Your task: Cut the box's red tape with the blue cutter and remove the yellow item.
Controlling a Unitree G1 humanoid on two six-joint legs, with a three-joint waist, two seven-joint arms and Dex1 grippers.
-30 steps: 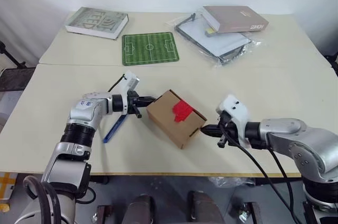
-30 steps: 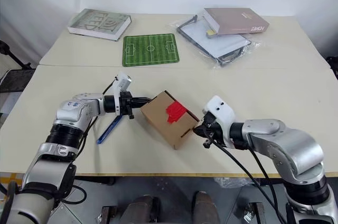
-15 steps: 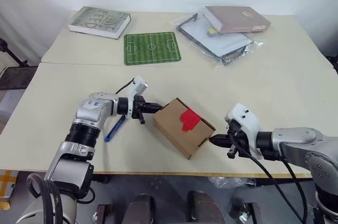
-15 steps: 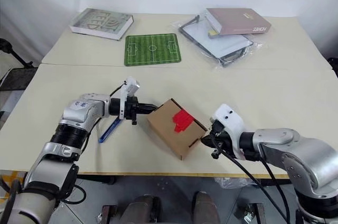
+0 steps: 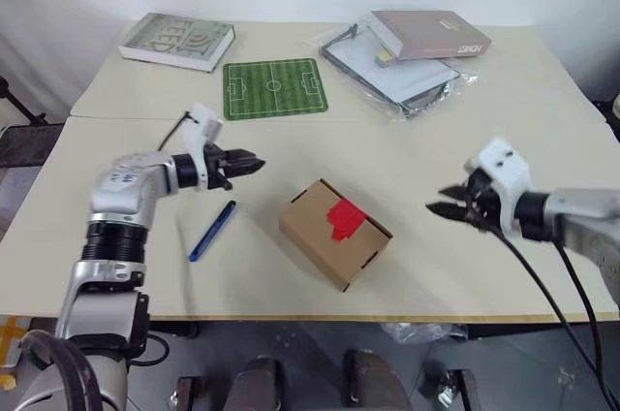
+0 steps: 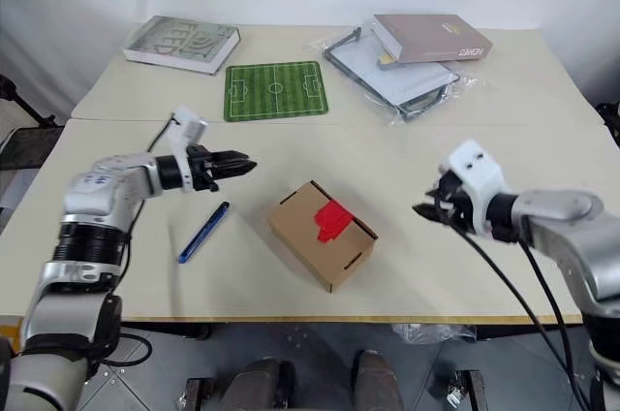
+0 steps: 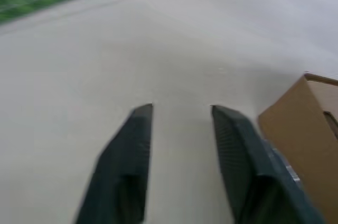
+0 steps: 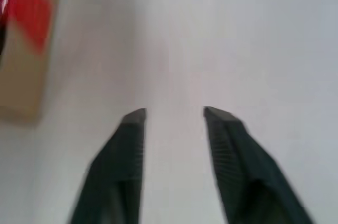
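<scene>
Two claws: both released, nothing held, nothing touched.
L claw (image 5: 254, 165): left-centre of frame, above counter, fingers parted w/ clear gap (wrist view shows bare counter between them); points toward frame right, apart from box.
R claw (image 5: 434, 207): right-centre of frame, fingers parted, gap shows bare counter; points toward frame left, well apart from box.
Box (image 5: 334, 233): lower centre on counter (image 5: 407, 159), between the claws, turned diagonally; long axis runs upper left to lower right; flaps shut.
Red tape (image 5: 344, 218): on box top, across flap seam, intact as far as visible.
Blue cutter (image 5: 212, 230): flat on counter, left of box, below L claw, touching neither; long axis lower left to upper right; which end is the tip – can't tell.
Green pitch mat (image 5: 275, 88): upper centre, flat.
Grey-green book (image 5: 177, 41): upper left.
Mauve book (image 5: 431, 34): upper right, atop a clear plastic bag w/ papers (image 5: 407, 81).
</scene>
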